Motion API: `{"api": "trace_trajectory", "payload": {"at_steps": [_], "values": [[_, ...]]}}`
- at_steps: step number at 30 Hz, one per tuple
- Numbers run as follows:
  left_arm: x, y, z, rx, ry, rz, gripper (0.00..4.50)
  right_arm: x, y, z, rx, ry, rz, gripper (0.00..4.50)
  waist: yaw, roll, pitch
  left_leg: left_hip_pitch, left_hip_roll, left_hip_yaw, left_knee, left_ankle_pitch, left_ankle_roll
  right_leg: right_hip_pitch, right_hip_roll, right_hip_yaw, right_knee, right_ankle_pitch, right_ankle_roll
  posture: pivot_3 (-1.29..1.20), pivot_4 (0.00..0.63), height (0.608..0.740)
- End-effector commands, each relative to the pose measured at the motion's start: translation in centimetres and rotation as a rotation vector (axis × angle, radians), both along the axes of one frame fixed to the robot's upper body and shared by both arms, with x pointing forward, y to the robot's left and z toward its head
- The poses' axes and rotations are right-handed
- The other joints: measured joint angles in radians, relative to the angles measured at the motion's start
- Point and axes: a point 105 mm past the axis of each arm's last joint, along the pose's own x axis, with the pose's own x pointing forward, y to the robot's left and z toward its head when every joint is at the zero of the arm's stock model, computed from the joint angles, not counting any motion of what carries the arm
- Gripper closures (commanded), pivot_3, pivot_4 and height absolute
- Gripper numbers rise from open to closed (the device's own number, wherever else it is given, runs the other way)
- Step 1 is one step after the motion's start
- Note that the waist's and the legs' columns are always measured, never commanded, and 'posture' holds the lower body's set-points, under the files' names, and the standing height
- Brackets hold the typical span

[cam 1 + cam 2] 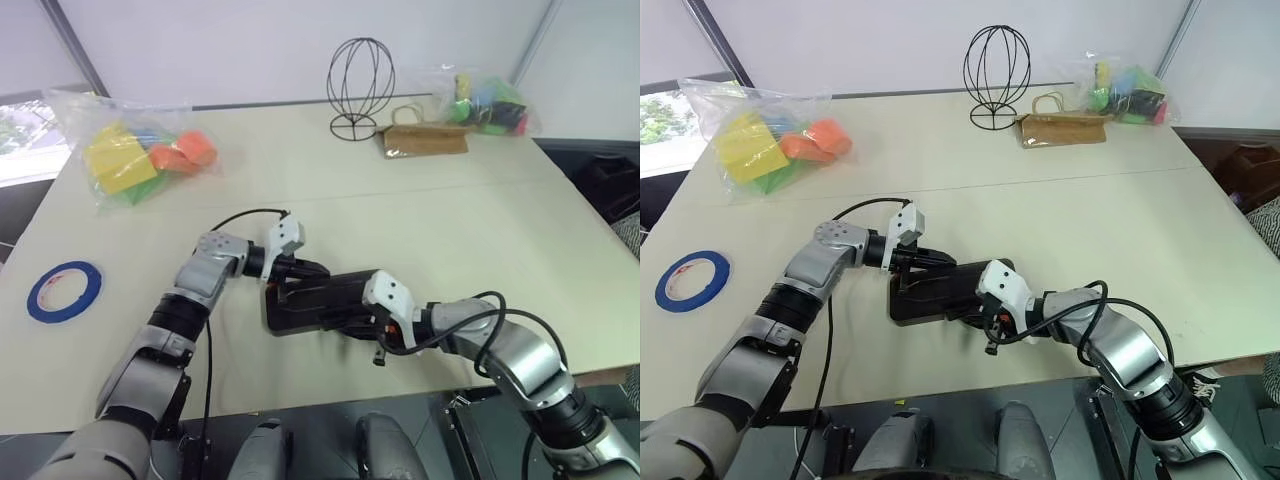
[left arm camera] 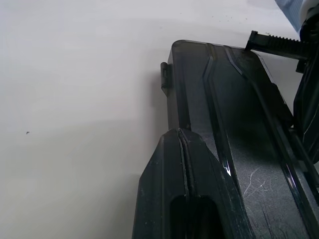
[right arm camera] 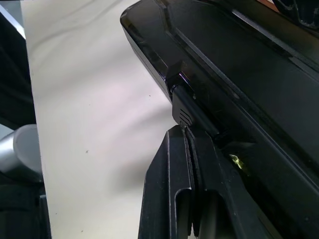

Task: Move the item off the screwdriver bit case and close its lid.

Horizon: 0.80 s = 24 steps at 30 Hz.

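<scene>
Screwdriver bit case [image 1: 318, 303] lies flat near the front edge of the tabletop [image 1: 420, 215], lid [image 2: 234, 99] down over it, w/ both hands at it. Left hand [image 1: 305, 268] comes in from the left end, fingers pressed together w/ nothing between them, tips resting on the lid's top by a corner. Right hand [image 1: 372, 322] sits at the case's right front side, fingers likewise fully together, holding nothing. Head views give the layout but the case reads as a plain dark slab; left wrist view shows the lid's raised ridges, a small tab on its edge and fine scratches (glossy surface), while right wrist view shows the black latch tab [image 3: 182, 107] on the long front edge, the right fingertips [image 3: 185, 144] just beside it; can't tell if latch is seated. Tabletop is pale beige w/ a seam across it. Well apart from the case: blue tape roll [image 1: 64, 290] far left, bag of colored blocks [image 1: 135, 152] back left, black wire head form [image 1: 360, 85] at back, brown paper bag [image 1: 425, 140] beside it, second bag of toys [image 1: 485, 102] back right. White wall panels behind.
</scene>
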Motion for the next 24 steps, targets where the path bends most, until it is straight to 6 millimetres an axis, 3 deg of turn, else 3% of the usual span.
{"api": "trace_trajectory", "payload": {"at_steps": [1,6,24], "values": [[-1.2,0.5,-4.1,0.113,0.100,-0.005,4.50,1.2,0.0,0.0,-0.012,-0.070,-0.063,4.46,-0.001,-0.001,-0.001,0.001,0.000,0.000,0.000,-0.001,0.001,0.001,0.000,0.000,0.000,0.000,0.000,0.00,0.150,0.740],[-1.3,0.6,-4.5,0.121,0.102,-0.004,4.50,1.7,0.4,-0.1,-0.013,-0.105,-0.083,4.46,-0.002,-0.001,-0.001,0.018,0.001,0.000,-0.001,-0.004,0.007,0.017,0.002,0.000,-0.003,-0.001,0.000,0.00,0.150,0.740],[-2.5,1.3,-5.4,0.132,0.127,-0.007,4.50,2.8,0.2,0.0,-0.082,-0.218,-0.076,4.46,-0.001,-0.002,-0.005,0.019,0.002,-0.001,-0.001,-0.004,0.007,0.019,0.002,0.000,-0.003,0.000,0.000,0.00,0.150,0.740]]}}
